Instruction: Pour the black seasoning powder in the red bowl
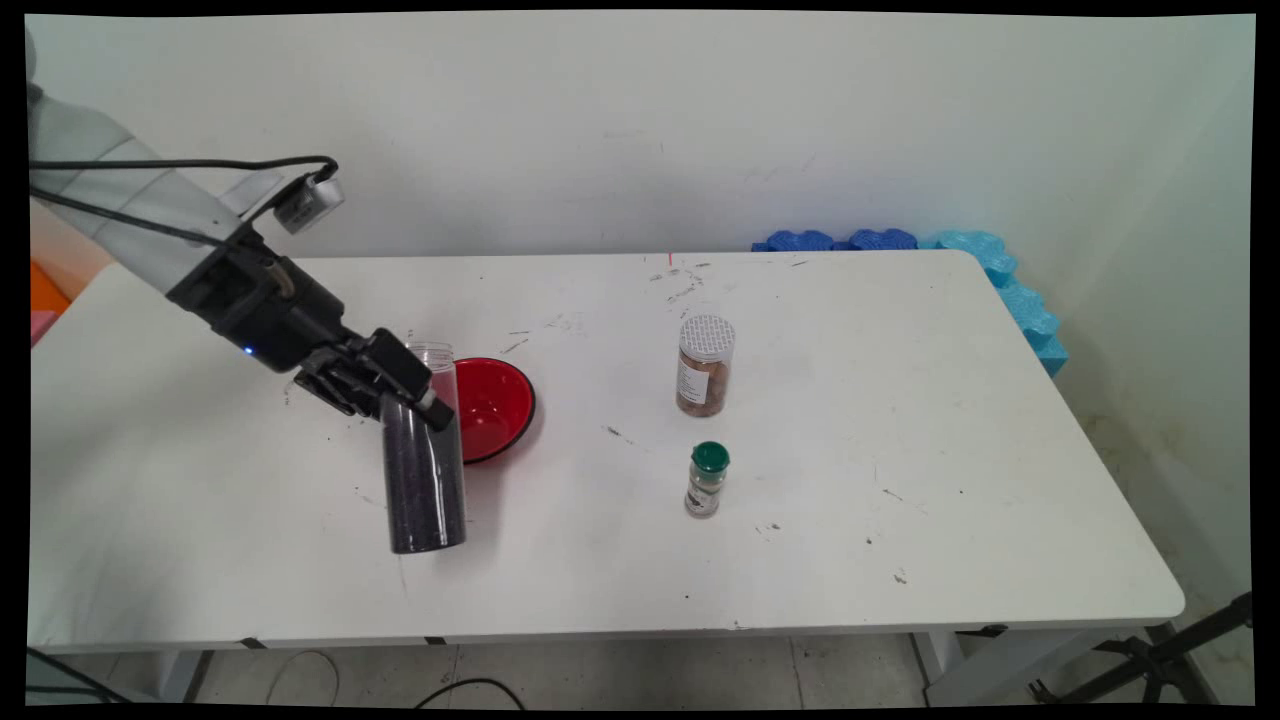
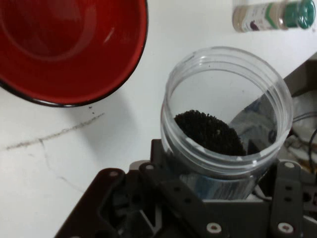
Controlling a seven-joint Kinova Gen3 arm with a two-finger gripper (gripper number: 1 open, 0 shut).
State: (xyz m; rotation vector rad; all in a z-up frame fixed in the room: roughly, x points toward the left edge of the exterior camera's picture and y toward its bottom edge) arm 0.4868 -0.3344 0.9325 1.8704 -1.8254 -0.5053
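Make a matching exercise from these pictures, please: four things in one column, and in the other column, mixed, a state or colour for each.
Things
1. clear jar
2. red bowl
3. spice bottle
4. tall jar

Descriptions
a. green cap
b. lidless, dark grains inside, held by the gripper
c. empty, just behind the held jar
d. pale patterned lid, brown contents

Pairs: 1-b, 2-c, 3-a, 4-d
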